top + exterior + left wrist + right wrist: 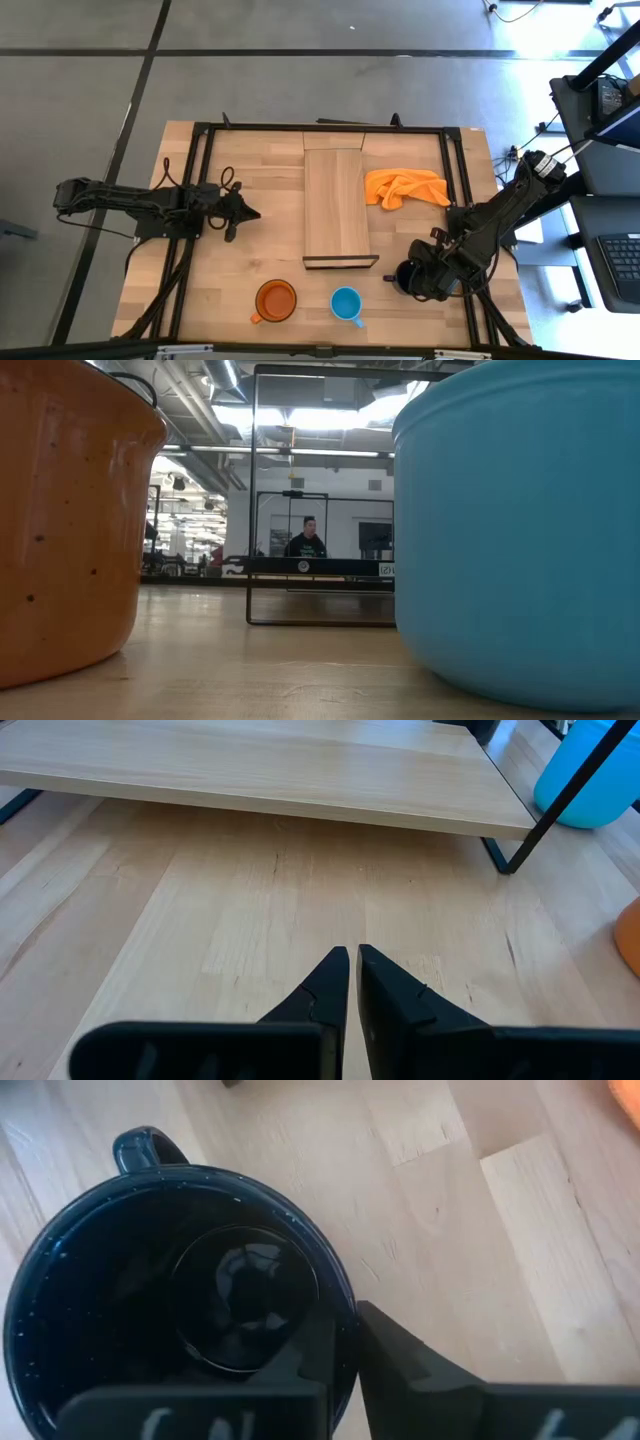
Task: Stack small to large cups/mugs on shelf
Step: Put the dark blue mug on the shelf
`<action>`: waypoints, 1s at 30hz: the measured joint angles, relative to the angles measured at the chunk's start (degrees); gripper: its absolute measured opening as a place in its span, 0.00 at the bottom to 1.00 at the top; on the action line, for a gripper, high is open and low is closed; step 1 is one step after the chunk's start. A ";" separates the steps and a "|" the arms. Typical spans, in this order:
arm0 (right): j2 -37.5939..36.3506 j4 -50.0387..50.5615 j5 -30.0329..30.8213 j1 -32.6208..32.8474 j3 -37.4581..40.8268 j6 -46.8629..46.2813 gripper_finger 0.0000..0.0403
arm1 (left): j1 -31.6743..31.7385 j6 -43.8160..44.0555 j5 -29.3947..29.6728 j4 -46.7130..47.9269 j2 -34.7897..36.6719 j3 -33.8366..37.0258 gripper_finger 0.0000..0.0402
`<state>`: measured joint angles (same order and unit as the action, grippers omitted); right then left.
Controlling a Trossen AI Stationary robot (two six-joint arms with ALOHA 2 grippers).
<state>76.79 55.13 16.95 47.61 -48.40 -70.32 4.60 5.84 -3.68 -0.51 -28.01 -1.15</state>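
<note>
The dark navy mug (404,276) is at the table's right near side, open side up, under my right gripper (418,279), which is shut on it. From above it also shows in the right wrist view (180,1310). The orange mug (275,300) and the bright blue mug (346,303) stand upright on the table near its front edge. The light-wood shelf (336,205) lies mid-table on its dark frame. My left gripper (245,212) is shut and empty, left of the shelf, about a hand's width above the tabletop (352,952). My right gripper holds the navy mug by its rim (348,1302), about a quarter turn round from the handle (150,1146). One finger (312,1348) is inside the mug and the other (400,1360) outside, coming from above. The mug is upright; whether its base is on the table cannot be told.
An orange cloth (405,187) lies crumpled right of the shelf's far half. The table's dark frame rails (455,170) run along its sides. In the low view the orange mug (60,520) and blue mug (520,530) flank the shelf's frame (320,622); a person (305,540) is far behind.
</note>
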 joint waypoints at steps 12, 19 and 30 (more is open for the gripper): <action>-3.48 14.46 2.48 -6.16 -7.79 3.39 0.06 | -0.02 -0.02 -0.01 0.00 0.00 0.00 0.05; -10.15 17.25 5.41 -14.86 -9.35 9.25 0.06 | 0.00 -0.02 -0.01 0.00 0.00 0.00 0.05; -16.30 -4.79 -15.95 -49.72 -9.44 45.57 0.06 | -0.02 -0.02 0.00 0.00 0.00 0.00 0.05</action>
<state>60.49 50.34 1.00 -2.11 -57.84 -24.76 4.58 5.83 -3.68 -0.51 -28.01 -1.15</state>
